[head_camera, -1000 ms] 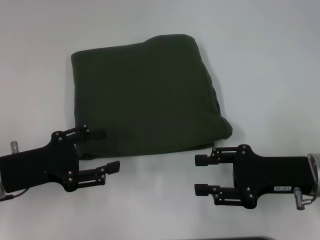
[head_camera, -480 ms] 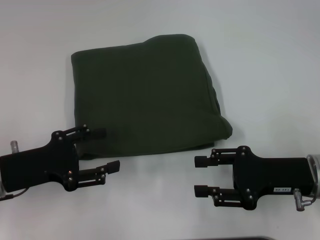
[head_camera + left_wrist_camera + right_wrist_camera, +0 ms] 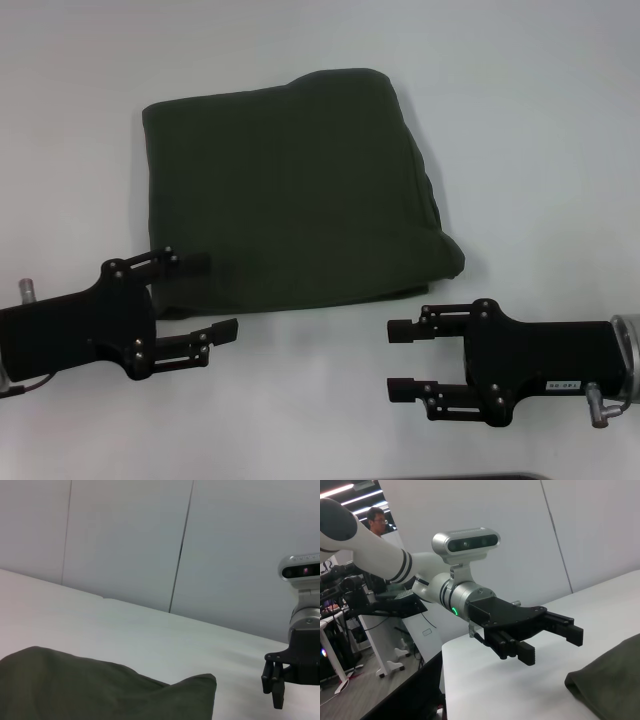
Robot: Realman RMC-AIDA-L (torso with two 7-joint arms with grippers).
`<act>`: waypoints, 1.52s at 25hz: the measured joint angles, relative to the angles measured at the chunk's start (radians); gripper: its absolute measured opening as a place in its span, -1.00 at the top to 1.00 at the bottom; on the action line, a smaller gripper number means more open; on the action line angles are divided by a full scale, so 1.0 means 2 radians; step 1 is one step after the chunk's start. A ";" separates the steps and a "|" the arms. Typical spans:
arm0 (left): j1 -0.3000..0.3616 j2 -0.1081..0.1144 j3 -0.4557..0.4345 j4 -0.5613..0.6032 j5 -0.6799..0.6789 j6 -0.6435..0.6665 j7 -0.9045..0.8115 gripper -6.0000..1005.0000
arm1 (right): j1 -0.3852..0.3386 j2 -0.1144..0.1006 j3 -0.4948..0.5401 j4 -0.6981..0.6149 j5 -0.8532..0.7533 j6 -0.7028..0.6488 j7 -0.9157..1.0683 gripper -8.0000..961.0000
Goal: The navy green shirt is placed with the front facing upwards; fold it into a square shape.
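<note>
Table (image 3: 540, 120), white and bare-topped, carries the navy green shirt (image 3: 290, 190), folded into a rough square at centre. Since a second ago we see the right arm drawn slightly nearer the robot. Left gripper (image 3: 215, 297) gapes wide and right gripper (image 3: 400, 358) is part open, both holding nothing. Pale wall panels (image 3: 125, 540) stand behind. We cannot see the shirt's lettering.

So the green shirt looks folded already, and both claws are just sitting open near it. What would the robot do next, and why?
Probably just draw both arms back. The navy green shirt already lies as a rough square on the table. The left end effector is open at its near-left corner and the right end effector is part open just short of its near edge, neither holding cloth, so no fold seems left.
</note>
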 joint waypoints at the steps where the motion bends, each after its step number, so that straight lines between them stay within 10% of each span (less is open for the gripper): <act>1: 0.000 0.000 0.000 0.000 0.000 0.000 0.000 -0.64 | 0.000 0.000 0.000 0.000 0.000 0.000 0.000 -0.30; 38: 0.003 -0.001 -0.004 -0.003 -0.005 -0.008 -0.012 -0.64 | 0.006 0.001 -0.005 0.005 -0.006 0.006 0.006 -0.30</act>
